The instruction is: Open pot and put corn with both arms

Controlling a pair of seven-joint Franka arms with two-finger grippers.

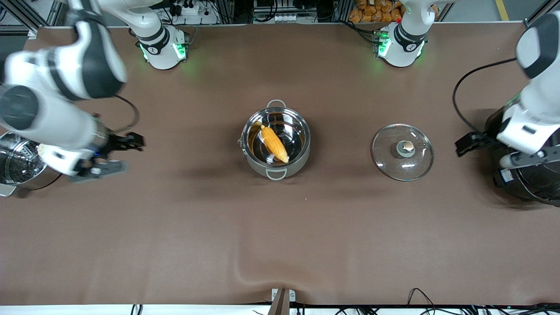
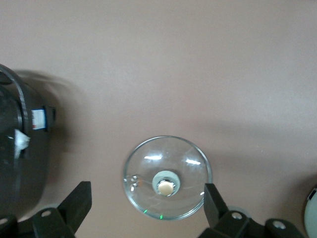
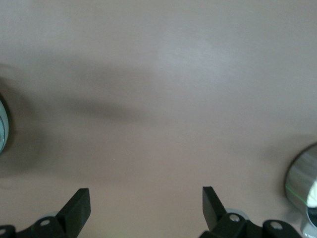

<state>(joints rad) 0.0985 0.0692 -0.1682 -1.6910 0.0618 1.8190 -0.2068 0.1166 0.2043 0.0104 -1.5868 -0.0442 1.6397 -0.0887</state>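
Black fingers of the right gripper (image 1: 114,154) stand wide apart and hold nothing; it hovers over bare table near the right arm's end, just beside the steel steamer pot (image 1: 17,164) at that edge. The left gripper (image 1: 479,146) is likewise spread and empty, over the table's other end beside the black rice cooker (image 1: 531,175).

Between them, midway along the brown table (image 1: 280,245), stands the pot (image 1: 276,142), uncovered. The corn (image 1: 274,143) lies inside it, slanted across the shiny bottom. The glass lid (image 1: 402,152) rests flat on the table toward the left arm's end, well apart from the pot, knob up.

Judging from this, the task looks essentially finished: lid off, corn in, both arms clear.

The pot is round polished steel with two grey loop handles; the corn is yellow-orange and tapered.
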